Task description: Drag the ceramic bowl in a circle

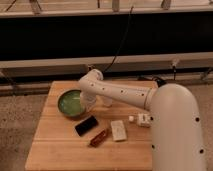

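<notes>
The gripper (pixel 88 101) is sitting at the right rim of the round shallow green glazed ceramic bowl (pixel 70 102); grip state: cannot tell. Advice: keep downward contact light, circle slowly, avoiding the black flat rectangular phone (pixel 86 125) just below the gripper.

Wooden table (pixel 60 150) with ceramic bowl (pixel 70 103), black phone (pixel 86 125), brown bar (pixel 98 138), white block (pixel 118 130); tool (pixel 89 101) at bowl's rim.

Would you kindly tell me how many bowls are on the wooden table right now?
1. The ceramic bowl sits on the table's left side, with the end effector at its right rim. The arm may hide other items behind it.
</notes>
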`<state>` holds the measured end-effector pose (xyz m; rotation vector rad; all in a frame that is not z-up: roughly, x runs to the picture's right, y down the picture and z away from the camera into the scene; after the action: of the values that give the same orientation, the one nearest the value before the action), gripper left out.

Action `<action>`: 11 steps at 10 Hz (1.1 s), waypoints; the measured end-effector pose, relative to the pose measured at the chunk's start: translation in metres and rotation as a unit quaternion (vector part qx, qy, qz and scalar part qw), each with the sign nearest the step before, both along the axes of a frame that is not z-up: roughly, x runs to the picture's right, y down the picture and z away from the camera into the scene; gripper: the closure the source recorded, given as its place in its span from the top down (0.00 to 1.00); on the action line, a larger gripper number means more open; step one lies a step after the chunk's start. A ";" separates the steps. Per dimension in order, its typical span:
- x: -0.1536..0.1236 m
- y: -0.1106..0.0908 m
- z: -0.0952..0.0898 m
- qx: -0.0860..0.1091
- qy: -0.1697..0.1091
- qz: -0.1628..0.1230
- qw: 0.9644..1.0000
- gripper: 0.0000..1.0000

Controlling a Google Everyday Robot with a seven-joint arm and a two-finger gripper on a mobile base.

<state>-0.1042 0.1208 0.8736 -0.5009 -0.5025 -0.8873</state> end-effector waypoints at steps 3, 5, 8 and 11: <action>0.022 0.000 0.001 -0.007 -0.004 0.002 1.000 0.00; 0.038 -0.001 0.002 -0.012 -0.001 0.003 1.000 0.00; 0.036 -0.005 0.006 -0.016 -0.009 -0.008 1.000 0.00; 0.030 -0.011 0.010 -0.018 -0.014 -0.018 1.000 0.00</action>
<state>-0.0739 0.1101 0.8839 -0.5324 -0.5376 -0.9215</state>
